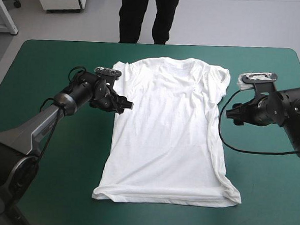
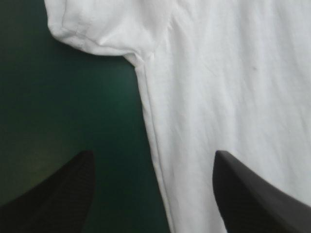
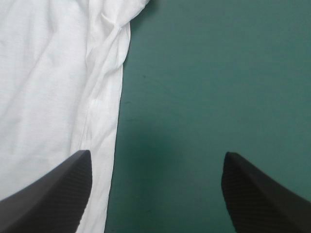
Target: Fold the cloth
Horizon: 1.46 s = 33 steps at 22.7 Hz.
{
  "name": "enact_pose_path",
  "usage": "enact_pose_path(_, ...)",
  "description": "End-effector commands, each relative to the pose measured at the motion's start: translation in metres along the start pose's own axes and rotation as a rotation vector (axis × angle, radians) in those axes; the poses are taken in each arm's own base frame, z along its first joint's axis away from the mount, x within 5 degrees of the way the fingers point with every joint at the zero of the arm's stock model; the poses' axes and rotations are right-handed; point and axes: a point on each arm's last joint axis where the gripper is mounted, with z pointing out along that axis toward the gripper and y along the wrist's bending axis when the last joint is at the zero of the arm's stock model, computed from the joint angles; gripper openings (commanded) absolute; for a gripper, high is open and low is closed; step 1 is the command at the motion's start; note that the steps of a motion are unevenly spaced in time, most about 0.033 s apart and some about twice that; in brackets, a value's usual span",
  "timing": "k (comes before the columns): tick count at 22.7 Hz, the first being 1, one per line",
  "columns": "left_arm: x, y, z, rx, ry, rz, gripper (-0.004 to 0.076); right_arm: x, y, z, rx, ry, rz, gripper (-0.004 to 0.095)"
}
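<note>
Cloth: white short-sleeved T-shirt spread flat mid-table on teal-green cover, collar toward far edge | Left gripper: black fingers wide apart, straddling shirt's side edge below sleeve | Right gripper: fingers wide apart, straddling opposite side edge

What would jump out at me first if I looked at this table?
The big white T-shirt, spread flat in the middle of the teal-green table, collar toward the far edge. Then the black left hand and right hand, both open, one at each side of the shirt near a sleeve.
</note>
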Motion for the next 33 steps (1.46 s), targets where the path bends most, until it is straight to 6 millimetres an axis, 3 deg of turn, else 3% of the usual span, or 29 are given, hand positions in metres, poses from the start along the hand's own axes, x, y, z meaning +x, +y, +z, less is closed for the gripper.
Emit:
enact_pose_path(1, -0.02, 0.0, -0.01, 0.018, -0.066, -0.018, 0.0504, -0.011, -0.002, -0.009, 0.009, -0.085, -0.015, 0.0702)
enact_pose_path(11, -0.026, -0.002, 0.037, 0.009, 0.096, -0.036, 0.0488, -0.021, 0.001, 0.014, 0.005, -0.092, -0.074, 0.0701)
enact_pose_path(15, -0.025, -0.005, 0.047, 0.028, 0.116, -0.053, 0.0295, -0.036, 0.003, 0.036, 0.001, -0.065, -0.113, 0.0669)
enact_pose_path(18, -0.022, -0.005, 0.058, 0.024, 0.139, -0.053, 0.0029, -0.056, 0.009, 0.068, -0.022, -0.023, -0.101, 0.0605)
enact_pose_path(19, -0.023, -0.005, 0.058, 0.024, 0.137, -0.053, -0.0011, -0.058, 0.01, 0.076, -0.03, -0.008, -0.096, 0.0604)
enact_pose_path(24, -0.023, -0.005, 0.06, 0.026, 0.129, -0.053, -0.0009, -0.07, 0.023, 0.128, -0.088, 0.073, -0.095, 0.0604)
enact_pose_path(28, -0.023, -0.005, 0.06, 0.025, 0.133, -0.053, -0.0009, -0.064, 0.027, 0.163, -0.103, 0.144, -0.081, 0.0604)
enact_pose_path(33, -0.023, -0.005, 0.059, 0.025, 0.135, -0.053, -0.0009, -0.053, 0.047, 0.195, -0.137, 0.216, -0.097, 0.0572)
